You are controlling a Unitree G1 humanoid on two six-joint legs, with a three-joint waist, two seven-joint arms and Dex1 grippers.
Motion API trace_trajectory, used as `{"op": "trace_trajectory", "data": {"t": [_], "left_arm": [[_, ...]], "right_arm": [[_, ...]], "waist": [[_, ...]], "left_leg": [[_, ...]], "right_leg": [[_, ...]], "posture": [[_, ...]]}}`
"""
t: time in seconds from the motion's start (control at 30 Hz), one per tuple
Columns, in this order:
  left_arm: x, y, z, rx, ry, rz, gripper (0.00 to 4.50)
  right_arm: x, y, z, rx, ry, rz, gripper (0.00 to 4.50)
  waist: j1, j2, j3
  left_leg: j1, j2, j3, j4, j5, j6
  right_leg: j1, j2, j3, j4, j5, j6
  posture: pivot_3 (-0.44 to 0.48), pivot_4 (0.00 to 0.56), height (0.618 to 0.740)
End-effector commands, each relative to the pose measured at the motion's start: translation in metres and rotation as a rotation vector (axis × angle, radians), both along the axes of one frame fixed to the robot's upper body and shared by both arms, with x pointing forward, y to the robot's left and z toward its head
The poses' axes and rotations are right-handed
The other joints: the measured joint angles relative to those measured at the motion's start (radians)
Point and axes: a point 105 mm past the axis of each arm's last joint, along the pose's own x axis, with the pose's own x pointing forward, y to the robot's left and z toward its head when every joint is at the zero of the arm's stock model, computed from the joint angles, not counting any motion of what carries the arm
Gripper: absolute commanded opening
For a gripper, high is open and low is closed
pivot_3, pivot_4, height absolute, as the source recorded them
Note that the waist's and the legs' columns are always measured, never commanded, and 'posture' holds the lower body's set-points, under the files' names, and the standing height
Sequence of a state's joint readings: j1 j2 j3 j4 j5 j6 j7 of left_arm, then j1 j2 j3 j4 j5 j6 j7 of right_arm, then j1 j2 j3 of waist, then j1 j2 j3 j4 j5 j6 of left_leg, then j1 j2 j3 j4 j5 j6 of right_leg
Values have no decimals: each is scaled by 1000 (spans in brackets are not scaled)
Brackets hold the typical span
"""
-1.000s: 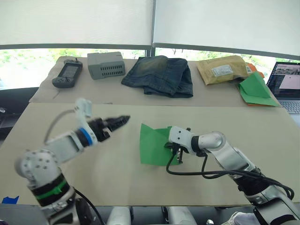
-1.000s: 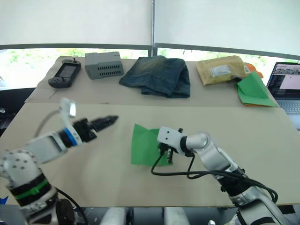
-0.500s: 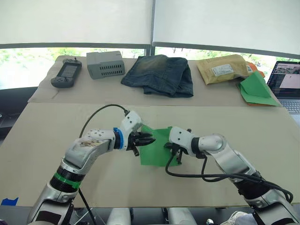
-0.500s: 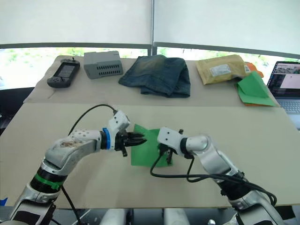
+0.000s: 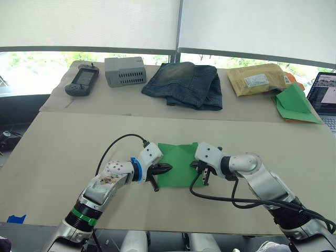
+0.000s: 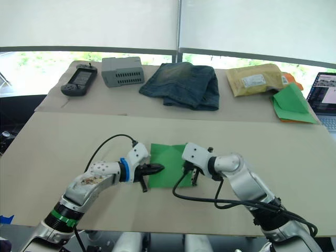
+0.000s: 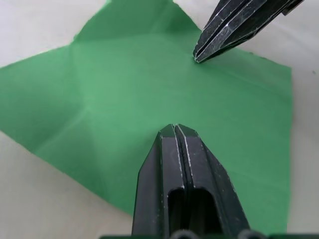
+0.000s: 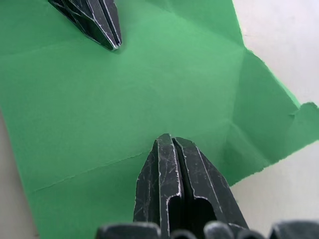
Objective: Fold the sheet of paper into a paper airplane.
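- The paper (image 5: 177, 164) lies flat on the bench (image 5: 63, 152), near its front edge, between the two arms.
- Done so far, as I judge it: only early folds. The far corners look spread out to left and right with a shallow dip between them, and crease lines cross the sheet; the right wrist view shows a loose, slightly torn flap at one corner.
- It is not yet a narrow wedge, so most of the folding is left: the halving along the centre line and the wing folds.
- The left claw (image 5: 164, 168) is clenched, empty, with its tip pressed on the paper's 9 o'clock edge.
- The right claw (image 5: 205, 177) is also clenched on nothing, its tip down on the paper at about 4 o'clock.
- Both tips seem to pin or smooth the sheet rather than lift it; the step in hand looks like flattening a crease.
- A bigger green paper (image 5: 295, 101) lies well apart, at 2 o'clock from the sheet.
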State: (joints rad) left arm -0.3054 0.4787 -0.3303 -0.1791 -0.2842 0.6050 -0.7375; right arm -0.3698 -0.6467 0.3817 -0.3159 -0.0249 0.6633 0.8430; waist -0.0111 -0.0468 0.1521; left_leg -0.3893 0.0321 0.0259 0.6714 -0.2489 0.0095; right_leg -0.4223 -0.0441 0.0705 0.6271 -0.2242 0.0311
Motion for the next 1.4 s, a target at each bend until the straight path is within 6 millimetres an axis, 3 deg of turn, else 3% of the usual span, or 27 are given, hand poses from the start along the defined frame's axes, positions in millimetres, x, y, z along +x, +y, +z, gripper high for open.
{"op": "trace_trajectory", "data": {"t": [0.03,0.23,0.33,0.5,0.7,0.73,0.93,1.13,1.4], "left_arm": [[1,-2,-12,27,19,15,22],[-2,-8,-23,52,34,4,22],[-1,-8,-24,55,34,3,22],[-1,-9,-24,59,30,-1,22],[-2,-9,-24,61,35,-3,0],[-3,-10,-23,59,36,-6,0],[-1,-13,-19,47,29,-17,0],[0,-15,-17,44,26,-16,0],[1,-15,-16,44,22,-6,0]], "right_arm": [[5,-11,9,-2,-18,-39,0],[20,-22,47,48,-113,-83,0],[34,-40,51,-23,-184,-130,0],[51,-48,64,69,-218,-221,0],[47,-41,81,337,-92,-301,1964],[45,-37,80,380,-43,-309,2258],[36,-25,64,525,169,-381,2258],[37,-24,46,516,206,-422,2258],[41,-17,39,572,234,-430,2258]], "waist": [[1,0,0],[-1,1,0],[0,1,0],[-2,1,0],[-2,2,0],[-1,2,0],[-2,2,0],[-2,3,0],[-4,3,0]], "left_leg": [[0,0,0,0,0,0],[-1,0,0,1,0,0],[0,0,0,2,0,0],[0,0,0,3,0,0],[0,0,0,3,0,0],[0,1,-1,3,0,0],[-1,0,-1,3,0,0],[-1,0,0,3,0,0],[-1,0,0,3,0,0]], "right_leg": [[0,0,0,0,0,0],[0,0,0,0,0,0],[1,0,0,1,0,0],[1,0,0,1,0,0],[1,0,0,2,0,0],[1,1,0,2,0,0],[1,0,0,2,4,-6],[0,0,0,1,4,-6],[0,0,0,2,3,-4]], "posture": [[0,150,740],[0,150,740],[0,150,740],[0,150,740],[0,150,740],[0,150,740],[0,150,740],[0,150,740],[0,150,740]]}}
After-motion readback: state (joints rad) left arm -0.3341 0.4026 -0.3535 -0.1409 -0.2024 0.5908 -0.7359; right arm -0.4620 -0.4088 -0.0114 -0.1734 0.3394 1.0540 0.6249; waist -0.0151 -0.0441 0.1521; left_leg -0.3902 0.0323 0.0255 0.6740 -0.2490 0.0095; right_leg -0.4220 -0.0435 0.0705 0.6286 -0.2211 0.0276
